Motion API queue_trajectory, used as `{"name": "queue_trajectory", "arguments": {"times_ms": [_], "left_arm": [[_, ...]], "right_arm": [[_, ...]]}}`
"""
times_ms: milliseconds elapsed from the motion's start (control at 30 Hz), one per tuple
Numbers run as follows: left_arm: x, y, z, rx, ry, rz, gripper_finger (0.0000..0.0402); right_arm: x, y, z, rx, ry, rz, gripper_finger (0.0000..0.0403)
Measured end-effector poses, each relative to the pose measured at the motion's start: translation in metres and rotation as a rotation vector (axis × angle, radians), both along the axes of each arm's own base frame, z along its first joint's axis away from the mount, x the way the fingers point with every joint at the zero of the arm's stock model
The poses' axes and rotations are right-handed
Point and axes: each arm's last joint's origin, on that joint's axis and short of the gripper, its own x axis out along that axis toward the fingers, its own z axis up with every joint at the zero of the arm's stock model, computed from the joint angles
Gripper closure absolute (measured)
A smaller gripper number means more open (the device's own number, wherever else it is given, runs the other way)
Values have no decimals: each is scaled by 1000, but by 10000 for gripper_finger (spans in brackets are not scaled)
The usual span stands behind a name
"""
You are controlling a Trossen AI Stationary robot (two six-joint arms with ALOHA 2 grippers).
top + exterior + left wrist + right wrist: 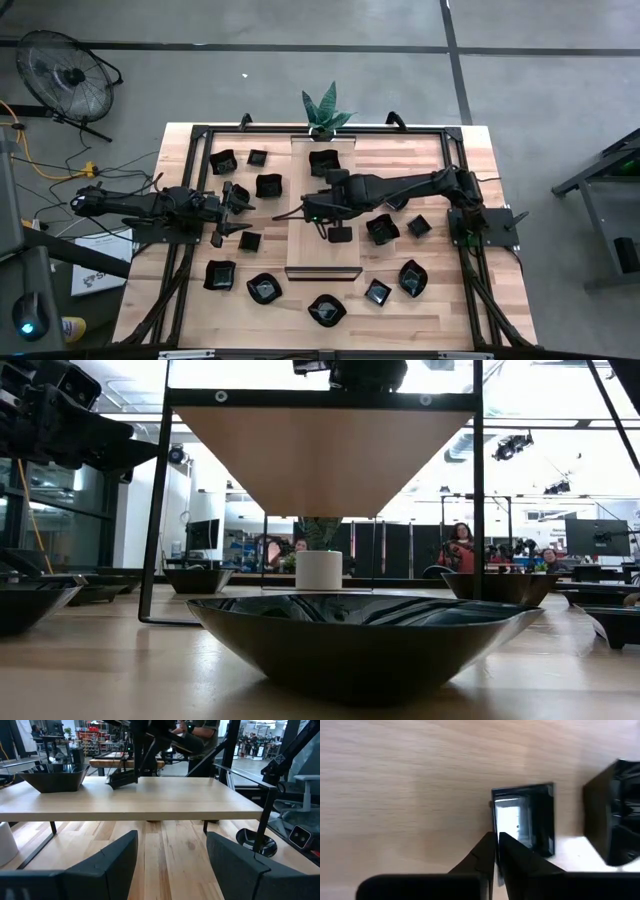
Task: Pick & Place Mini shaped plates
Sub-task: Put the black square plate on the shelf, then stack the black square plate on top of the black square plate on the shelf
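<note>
A long pale wooden board (322, 250) stands raised over the table's middle. My right gripper (331, 228) reaches onto it, pointing steeply down, and is shut on a small square black mini plate (527, 820), also seen in the left wrist view (122, 780). A second mini plate (323, 160) sits at the board's far end. Several more black mini plates lie on the table around the board. My left gripper (232, 210) waits open and level at the left, with nothing between its fingers (120, 857). My right gripper pinches one raised side rim (493, 827) of the square plate between its two fingertips. The fingers come from above, slanting down. The plate sits tilted in the left wrist view, its low edge (112, 784) at the board's top and the held side higher.
Mini plates lie left of the board (268, 185), right of it (382, 229) and along the near side (327, 310); one fills the low view's foreground (365, 635). A black metal frame (205, 130) rings the table. A potted plant (325, 108) stands at the far edge.
</note>
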Motion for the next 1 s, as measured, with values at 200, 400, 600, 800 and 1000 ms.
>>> {"name": "queue_trajectory", "arguments": {"times_ms": [200, 400, 600, 800, 1000], "left_arm": [[0, 0, 0, 0, 0, 0, 168], [0, 0, 0, 0, 0, 0, 168], [0, 0, 0, 0, 0, 0, 168], [0, 0, 0, 0, 1, 0, 168], [0, 0, 0, 0, 0, 0, 168]], "right_arm": [[1, 1, 0, 47, -2, 11, 375], [1, 1, 0, 47, -2, 11, 372], [0, 1, 0, 36, -4, 9, 352], [-1, 1, 2, 39, -1, 9, 321], [-10, 3, 12, 42, -8, -7, 293]]}}
